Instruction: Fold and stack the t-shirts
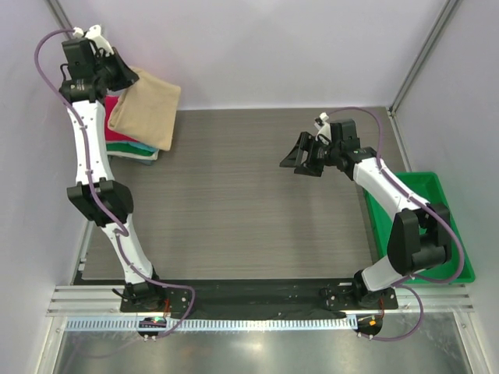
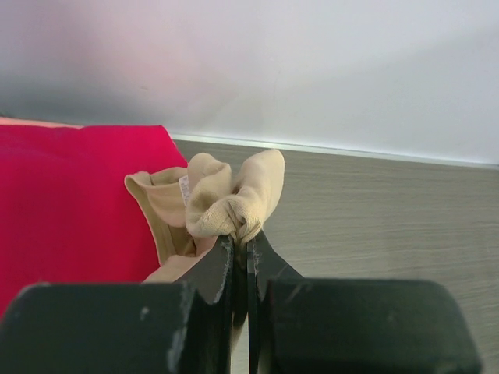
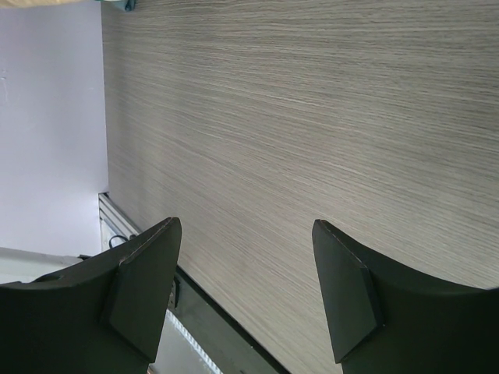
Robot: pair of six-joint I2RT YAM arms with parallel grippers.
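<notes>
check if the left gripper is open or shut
Shut: the left gripper has its jaws pressed together, pinching a bunched fold of the tan t-shirt.

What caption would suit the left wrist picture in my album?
Left gripper shut on a bunched tan shirt, a pink-red shirt beside it.

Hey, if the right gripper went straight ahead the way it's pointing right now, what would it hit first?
Most likely the bare table top: the open right gripper seems to tilt down toward it, with nothing in between. How far off the surface lies is hard to judge.
</notes>
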